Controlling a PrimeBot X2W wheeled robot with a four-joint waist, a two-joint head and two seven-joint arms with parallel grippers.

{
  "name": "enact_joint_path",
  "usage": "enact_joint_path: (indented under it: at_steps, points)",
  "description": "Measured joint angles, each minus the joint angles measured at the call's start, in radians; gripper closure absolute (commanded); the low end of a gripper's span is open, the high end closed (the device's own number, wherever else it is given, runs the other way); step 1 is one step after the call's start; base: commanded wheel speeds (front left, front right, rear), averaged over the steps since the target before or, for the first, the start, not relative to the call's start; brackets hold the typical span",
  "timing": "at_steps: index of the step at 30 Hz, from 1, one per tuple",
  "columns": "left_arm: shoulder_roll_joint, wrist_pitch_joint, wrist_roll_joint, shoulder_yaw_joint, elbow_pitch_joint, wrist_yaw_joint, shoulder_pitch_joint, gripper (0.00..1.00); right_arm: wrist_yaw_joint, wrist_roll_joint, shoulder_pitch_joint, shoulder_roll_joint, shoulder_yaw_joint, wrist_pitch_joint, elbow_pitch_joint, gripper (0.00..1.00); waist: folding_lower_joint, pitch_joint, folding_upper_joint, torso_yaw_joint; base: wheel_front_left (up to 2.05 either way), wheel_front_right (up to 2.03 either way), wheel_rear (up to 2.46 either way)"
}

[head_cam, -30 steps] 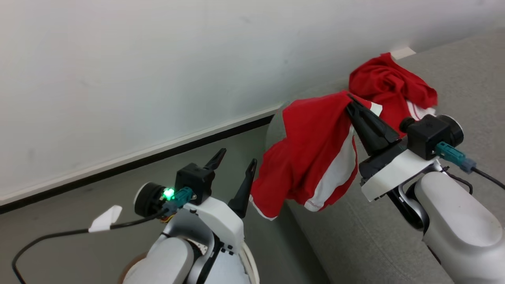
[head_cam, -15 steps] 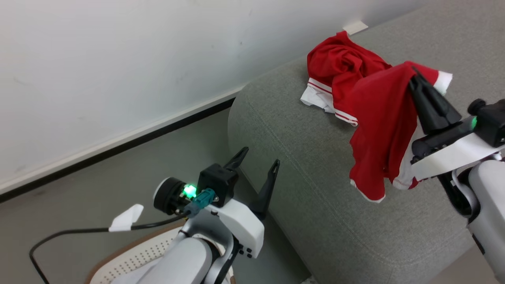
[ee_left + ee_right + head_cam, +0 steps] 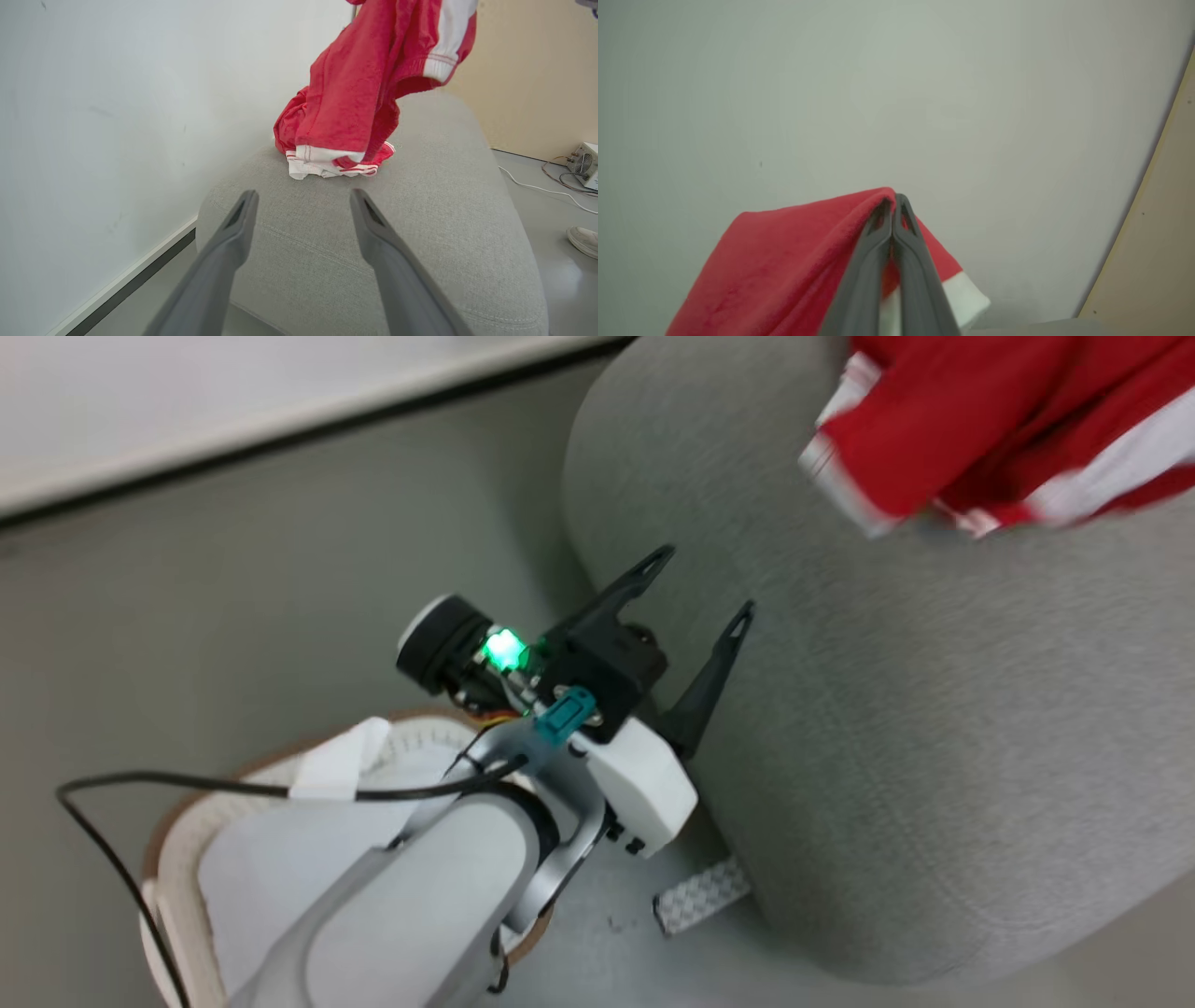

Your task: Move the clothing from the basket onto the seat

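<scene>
**Red garment hangs over the seat**

The basket (image 3: pixel 173 859), cream with a brown rim band, stands on the floor at the foot of the seat (image 3: pixel 934 709), with a pale white pad (image 3: pixel 271 868) lying inside it. The left gripper (image 3: pixel 707 581) hovers beside the seat's rounded end — its two dark fingers are spread wide with nothing between them. On top of the seat, near the wall, one piece of the clothing (image 3: pixel 306 169) lies crumpled, its white hem toward the seat's front edge. A second red garment (image 3: pixel 355 84) dangles above the seat — pinched at a fold by the right gripper (image 3: pixel 894 199), whose fingers press together on the fabric. Whether its lower cuff touches the seat cannot be told.
</scene>
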Motion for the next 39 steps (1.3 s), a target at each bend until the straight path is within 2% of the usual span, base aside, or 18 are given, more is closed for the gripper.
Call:
enact_joint_path:
  at_steps: [3,5,10,13,18,22,28,29,30,31,32,35,39]
  points:
    - [0.002,0.015,0.016,-0.009,-0.017,-0.016,-0.052,0.0,0.0,0.021,-0.106,-0.029,-0.085,0.029,0.014,1.0,0.0,0.084,0.0,0.029,0.0,0.0,0.0]
    - [0.004,0.023,0.03,-0.011,-0.029,-0.021,-0.084,0.0,0.0,0.076,-0.174,-0.038,-0.151,0.058,0.042,1.0,0.0001,0.138,-0.0001,0.049,0.0,0.0,0.0]
    - [0.002,0.034,0.049,-0.015,-0.063,-0.029,-0.128,0.0,0.0,-0.017,-0.302,-0.15,-0.215,0.074,0.144,1.0,0.0001,0.257,-0.0001,0.1,0.0,0.0,0.0]
    - [0.007,0.045,0.059,-0.014,-0.08,-0.028,-0.149,0.0,0.0,-0.029,-0.359,-0.173,-0.265,0.078,0.231,1.0,0.0002,0.317,0.0,0.127,0.0,0.0,0.0]
    - [0.016,0.06,0.064,-0.009,-0.105,-0.017,-0.155,0.0,0.0,-0.121,-0.37,-0.209,-0.331,0.06,0.407,1.0,0.0002,0.389,0.0,0.165,0.0,0.0,0.0]
    - [0.036,0.084,0.068,0.0,-0.128,0.003,-0.147,0.0,0.0,-0.173,-0.325,-0.194,-0.387,0.03,0.556,1.0,0.0002,0.428,-0.0001,0.181,0.0,0.0,0.0]
    - [0.081,0.11,0.074,0.009,-0.153,0.019,-0.109,0.0,0.0,-0.239,-0.274,-0.115,-0.439,-0.016,0.701,1.0,0.0001,0.44,-0.0001,0.184,0.0,0.0,0.0]
    - [0.086,0.11,0.074,0.014,-0.156,0.024,-0.106,0.0,0.0,-0.246,-0.274,-0.106,-0.448,-0.02,0.712,0.9,0.0001,0.435,-0.0001,0.182,0.0,0.0,0.0]
    - [0.09,0.11,0.074,0.018,-0.157,0.026,-0.103,0.0,0.0,-0.256,-0.271,-0.102,-0.454,-0.025,0.72,0.58,0.0001,0.428,-0.0001,0.18,0.0,0.0,0.0]
    - [0.092,0.108,0.073,0.023,-0.157,0.034,-0.099,0.0,0.0,-0.27,-0.263,-0.099,-0.456,-0.027,0.726,0.18,0.0,0.421,0.0,0.177,0.0,0.0,0.0]
    - [0.093,0.105,0.071,0.029,-0.156,0.037,-0.095,0.0,0.0,-0.282,-0.256,-0.093,-0.458,-0.028,0.73,0.0,0.0,0.412,-0.0001,0.175,0.0,0.0,0.0]
    - [0.096,0.083,0.058,0.048,-0.148,0.054,-0.082,0.0,0.0,-0.318,-0.232,-0.066,-0.461,-0.032,0.718,0.0,0.0,0.376,-0.0001,0.168,0.0,0.0,0.0]
    - [0.101,0.04,0.037,0.075,-0.129,0.072,-0.048,0.0,0.0,-0.367,-0.165,-0.046,-0.462,-0.033,0.627,0.0,0.0,0.31,-0.0001,0.158,0.0,0.0,0.0]
